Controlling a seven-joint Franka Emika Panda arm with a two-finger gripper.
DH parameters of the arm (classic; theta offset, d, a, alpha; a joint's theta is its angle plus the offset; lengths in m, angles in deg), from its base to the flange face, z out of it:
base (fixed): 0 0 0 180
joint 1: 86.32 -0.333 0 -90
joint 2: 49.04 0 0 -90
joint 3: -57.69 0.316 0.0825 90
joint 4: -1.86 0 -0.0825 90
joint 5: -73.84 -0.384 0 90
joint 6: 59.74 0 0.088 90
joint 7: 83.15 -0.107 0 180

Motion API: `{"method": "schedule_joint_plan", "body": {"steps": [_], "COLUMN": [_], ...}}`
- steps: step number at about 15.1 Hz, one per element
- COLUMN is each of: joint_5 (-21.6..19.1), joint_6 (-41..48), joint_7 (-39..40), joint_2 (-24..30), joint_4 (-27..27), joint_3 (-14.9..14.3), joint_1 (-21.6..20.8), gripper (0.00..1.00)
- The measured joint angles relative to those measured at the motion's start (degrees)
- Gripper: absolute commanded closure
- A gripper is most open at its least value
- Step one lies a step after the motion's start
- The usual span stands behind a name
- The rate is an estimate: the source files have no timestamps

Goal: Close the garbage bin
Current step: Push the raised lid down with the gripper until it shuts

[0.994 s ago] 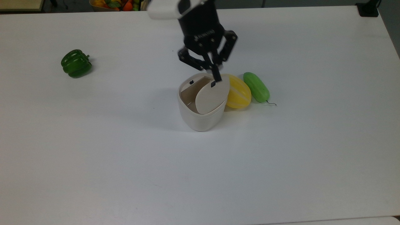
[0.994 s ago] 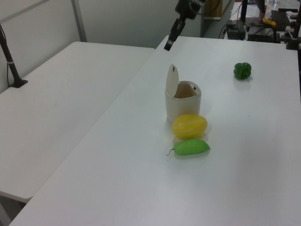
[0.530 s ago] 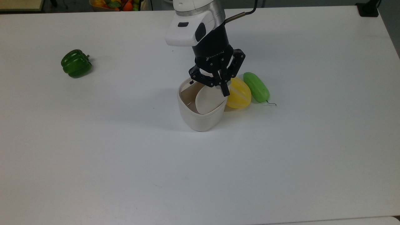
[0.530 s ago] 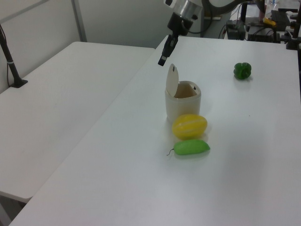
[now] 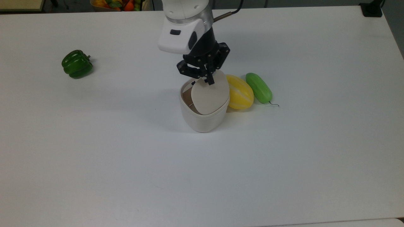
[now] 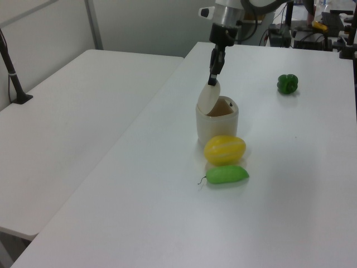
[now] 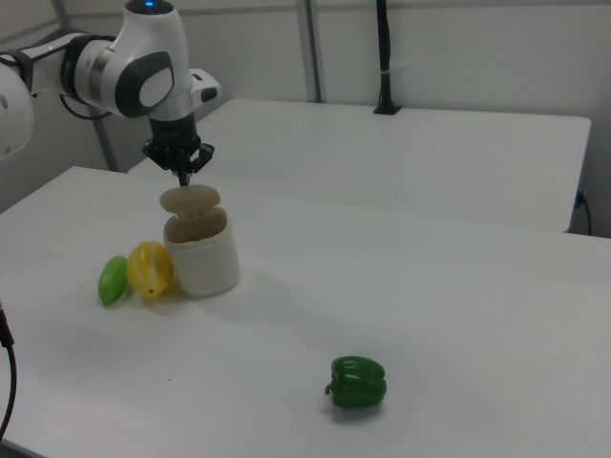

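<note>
Claw (image 5: 209, 80) of mine, fingers pinched together on nothing, presses its tip on the garbage bin's half-lowered lid (image 5: 209, 96).

On the white tabletop (image 5: 284, 151), the garbage bin (image 5: 203, 118) stands mid-surface; my claw hides the lid's far edge and latch. A yellow melon (image 5: 240, 92) touches the bin, a green cucumber (image 5: 258, 87) just beyond, a green pepper (image 5: 77, 64) well apart.

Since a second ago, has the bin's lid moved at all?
Yes. The lid has tipped down over the garbage bin, away from upright, pushed by the gripper. The yellow melon marks the fixed spot.
</note>
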Motion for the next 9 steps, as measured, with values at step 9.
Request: {"method": "schedule_joint_plan", "body": {"steps": [9], "joint_5": [4.9], "joint_6": [3.6], "joint_7": [0.2], "joint_2": [-1.1], "joint_4": [-3.9], "joint_3": [-2.8], "joint_1": [-1.5], "gripper": [1.0]}}
